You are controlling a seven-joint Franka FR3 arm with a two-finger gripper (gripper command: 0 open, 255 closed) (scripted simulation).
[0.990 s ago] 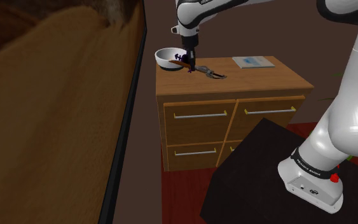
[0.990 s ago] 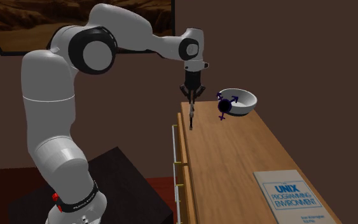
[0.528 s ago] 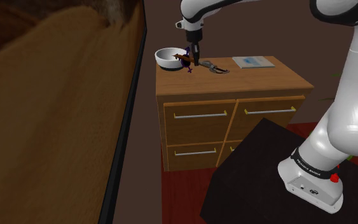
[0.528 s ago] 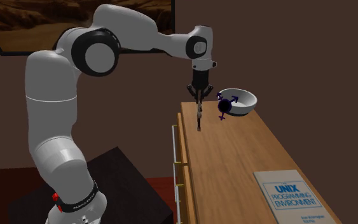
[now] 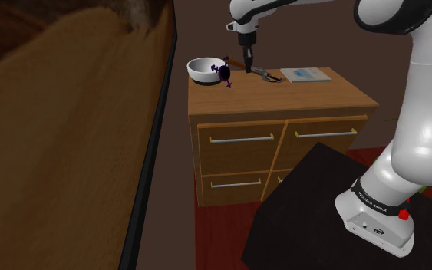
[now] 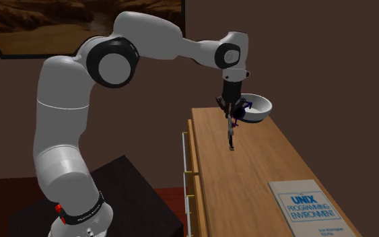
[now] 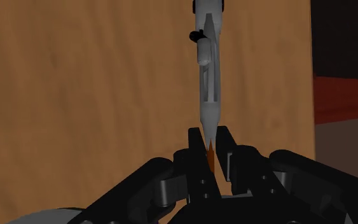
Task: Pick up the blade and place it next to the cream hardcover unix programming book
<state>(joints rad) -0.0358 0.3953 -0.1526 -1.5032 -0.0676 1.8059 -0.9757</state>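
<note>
I've got the blade (image 7: 207, 70) pinched near its middle, the gripper (image 7: 209, 149) clamped tight on it, so the rest sticks out sideways. It's over the wooden dresser (image 6: 248, 175), well apart from the cream Unix book (image 6: 307, 205) lying flat on the same top. The white bowl (image 6: 256, 106) sits farther from the book than the blade does.

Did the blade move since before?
Yes. In the shoulder view the blade went right, away from the white bowl, toward the book.
</note>
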